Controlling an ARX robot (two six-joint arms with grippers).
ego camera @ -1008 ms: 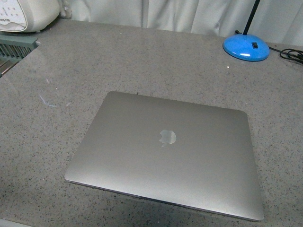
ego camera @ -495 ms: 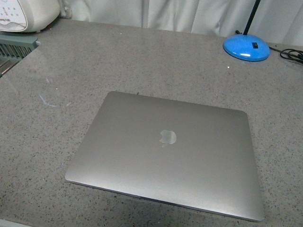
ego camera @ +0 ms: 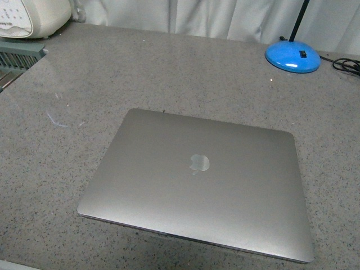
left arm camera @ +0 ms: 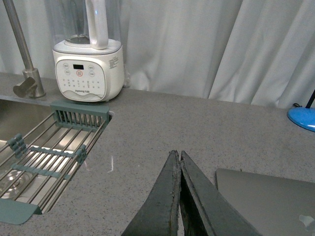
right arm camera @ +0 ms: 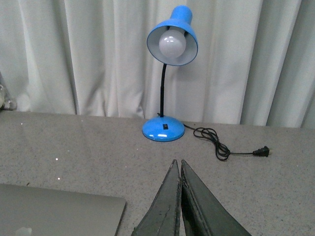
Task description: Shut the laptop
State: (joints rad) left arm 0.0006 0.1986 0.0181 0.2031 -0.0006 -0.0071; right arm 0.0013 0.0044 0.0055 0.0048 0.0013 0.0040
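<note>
The laptop [ego camera: 197, 191] is seen lying flat on the grey speckled worktop [ego camera: 169, 73], with its lid fully down and the apple logo [ego camera: 199, 162] facing up. It sits in the near part of the worktop in the front view, turned slightly askew to the worktop's edge. Neither arm is shown in the front view.

In the left wrist view, the left gripper [left arm camera: 179, 156] is seen with its two dark fingers [left arm camera: 165, 201] pressed together along their length, so that no gap is left between them at the tips. Nothing is held between them, and they are raised clear of the worktop, with a corner of the laptop [left arm camera: 266, 201] seen just beside them. A white blender base [left arm camera: 88, 73], a tap [left arm camera: 22, 54] and a sink [left arm camera: 15, 123] with a green-edged wire rack [left arm camera: 54, 157] are seen farther off.

In the right wrist view, the right gripper [right arm camera: 178, 163] is likewise shown with its fingers [right arm camera: 165, 206] brought fully together and nothing gripped. A corner of the laptop [right arm camera: 59, 214] is seen beside them, untouched. Beyond the fingers a blue desk lamp [right arm camera: 167, 88] is stood on the worktop before a white curtain [right arm camera: 74, 54], and its black cord [right arm camera: 221, 145] is left lying with the plug free.
</note>
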